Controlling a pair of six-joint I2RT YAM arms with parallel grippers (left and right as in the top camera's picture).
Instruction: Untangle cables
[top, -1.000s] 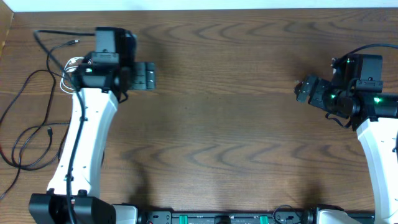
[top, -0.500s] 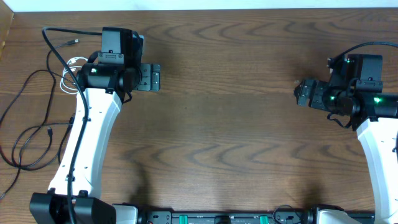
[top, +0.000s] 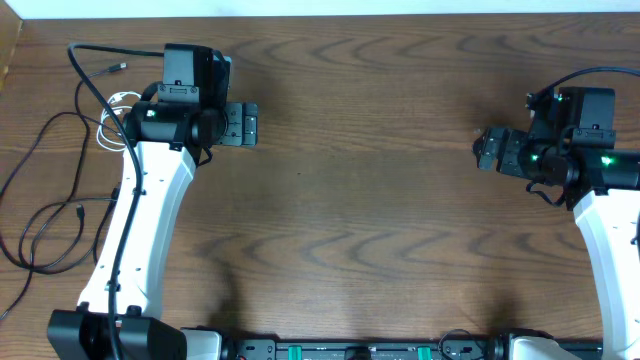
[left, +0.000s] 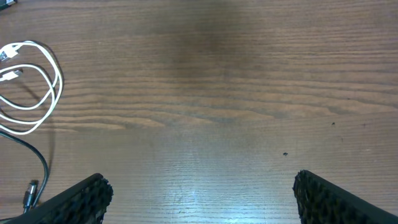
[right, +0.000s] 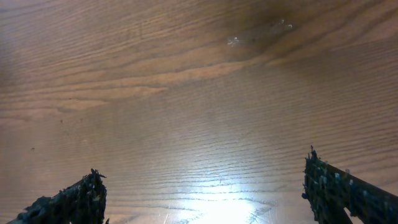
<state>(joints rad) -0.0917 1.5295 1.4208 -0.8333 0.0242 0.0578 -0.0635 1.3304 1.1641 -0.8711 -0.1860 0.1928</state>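
Cables (top: 78, 211) sprawl along the left edge of the overhead frame. We see thin black loops there, and a coiled white cord (top: 108, 125) in the upper left, just beside our left arm (top: 140, 230). Our left gripper (top: 240, 125) hangs over bare table (top: 360, 210), its jaws spread wide and grasping nothing. At the right edge, our right gripper (top: 487, 150) is likewise released and empty, well apart from every cord.

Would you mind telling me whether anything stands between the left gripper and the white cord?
Nothing visible does: only bare table lies between the open left gripper and the white cord, coiled off to one side; a black cord passes beside the coil.
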